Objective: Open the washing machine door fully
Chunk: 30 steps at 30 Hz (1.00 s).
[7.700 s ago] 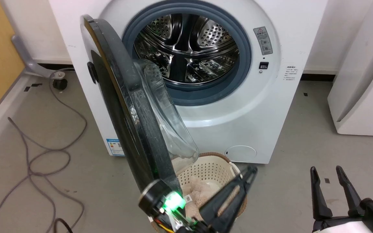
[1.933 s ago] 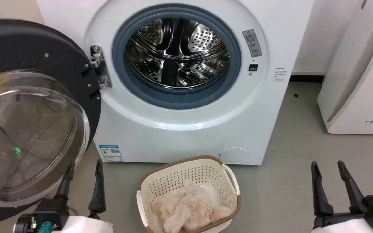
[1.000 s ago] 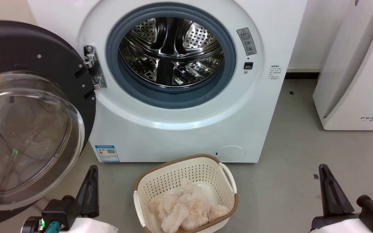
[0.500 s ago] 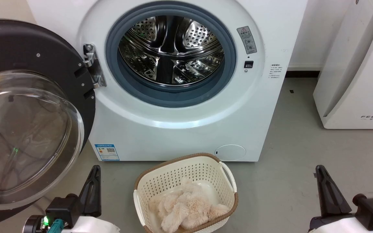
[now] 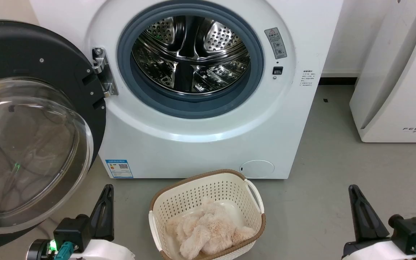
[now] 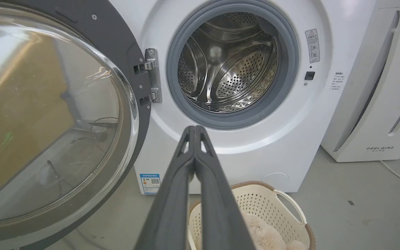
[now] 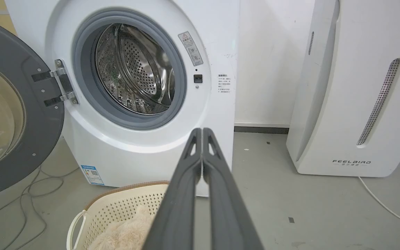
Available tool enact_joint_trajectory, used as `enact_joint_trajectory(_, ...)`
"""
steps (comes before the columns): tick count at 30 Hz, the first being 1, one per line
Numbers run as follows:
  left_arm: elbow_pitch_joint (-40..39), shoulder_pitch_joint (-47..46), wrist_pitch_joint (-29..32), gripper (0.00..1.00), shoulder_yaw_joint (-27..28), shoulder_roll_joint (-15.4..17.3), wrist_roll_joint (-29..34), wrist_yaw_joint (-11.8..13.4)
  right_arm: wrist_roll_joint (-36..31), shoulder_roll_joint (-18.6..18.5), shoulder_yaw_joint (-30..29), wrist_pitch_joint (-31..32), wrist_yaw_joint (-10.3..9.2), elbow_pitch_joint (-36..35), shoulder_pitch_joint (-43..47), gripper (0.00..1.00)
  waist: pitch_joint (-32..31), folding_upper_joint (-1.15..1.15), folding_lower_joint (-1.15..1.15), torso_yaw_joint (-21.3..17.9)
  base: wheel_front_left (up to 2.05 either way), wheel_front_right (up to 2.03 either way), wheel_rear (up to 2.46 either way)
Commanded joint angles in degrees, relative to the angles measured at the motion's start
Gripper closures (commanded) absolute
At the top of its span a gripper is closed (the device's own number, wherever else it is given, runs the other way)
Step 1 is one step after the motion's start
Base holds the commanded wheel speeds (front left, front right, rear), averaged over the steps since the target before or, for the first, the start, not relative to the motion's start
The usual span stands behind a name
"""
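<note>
As wrist view shows, left pincer (image 6: 194,130) closed.

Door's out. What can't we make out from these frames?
1. Round glossy black washing machine door with clear glass bowl: left side cut off by the left edge, head and left wrist views.
2. Grey warning sticker beside the steel drum: print too small, all views.
3. Cream perforated basket: fluffy beige fabric hides whatever lies under it, head view.
</note>
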Motion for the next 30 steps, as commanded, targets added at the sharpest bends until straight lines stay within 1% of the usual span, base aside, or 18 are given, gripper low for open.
enact_joint_trajectory(1, -0.4, -0.7, 0.3, 1.00, -0.1, 0.0, 0.3, 0.3, -0.2, 0.1, 0.1, 0.4, 0.02, -0.3, -1.3, 1.00, 0.0, 0.00, 0.00, 0.0, 0.00, 0.00, 0.00)
enact_joint_trajectory(30, -1.3, -1.3, 3.7, 1.00, -1.0, 0.0, 1.6, 1.6, -2.2, 0.1, 0.8, 3.8, 0.03, -0.7, -2.3, 1.00, 0.7, 0.00, 0.00, 0.0, 0.00, 0.00, 0.00)
